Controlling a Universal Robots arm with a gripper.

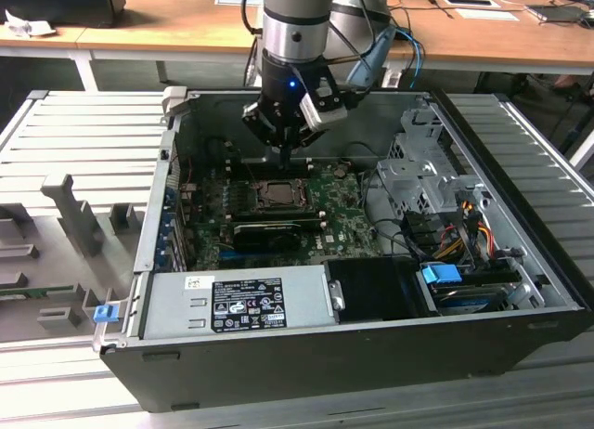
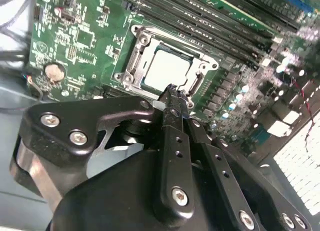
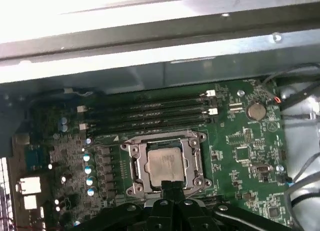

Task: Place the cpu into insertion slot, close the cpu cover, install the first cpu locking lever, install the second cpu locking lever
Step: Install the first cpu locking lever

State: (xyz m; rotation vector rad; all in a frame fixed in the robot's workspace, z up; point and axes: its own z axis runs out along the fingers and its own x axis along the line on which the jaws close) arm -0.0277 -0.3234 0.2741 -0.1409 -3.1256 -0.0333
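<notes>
Found cpu (image 3: 164,166) seated in insertion slot (image 3: 145,180), cpu cover (image 3: 197,161) flat round it. Logged gripper (image 3: 170,185) clenched, nothing held, tips at cover's edge. Noted mem slots (image 3: 150,113) just beside, coin batt (image 3: 256,110) near. Spotted black card (image 1: 269,232), PSU (image 1: 241,299) in exterior view.

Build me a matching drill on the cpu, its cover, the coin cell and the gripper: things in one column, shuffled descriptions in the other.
1. cpu
2. cpu cover
3. coin cell battery
4. gripper

A. round, silvery, on the green board
B. metal frame lying flat
C. black, at the cover's edge
D. grey face in the frame's window

Pairs: 1-D, 2-B, 3-A, 4-C
</notes>
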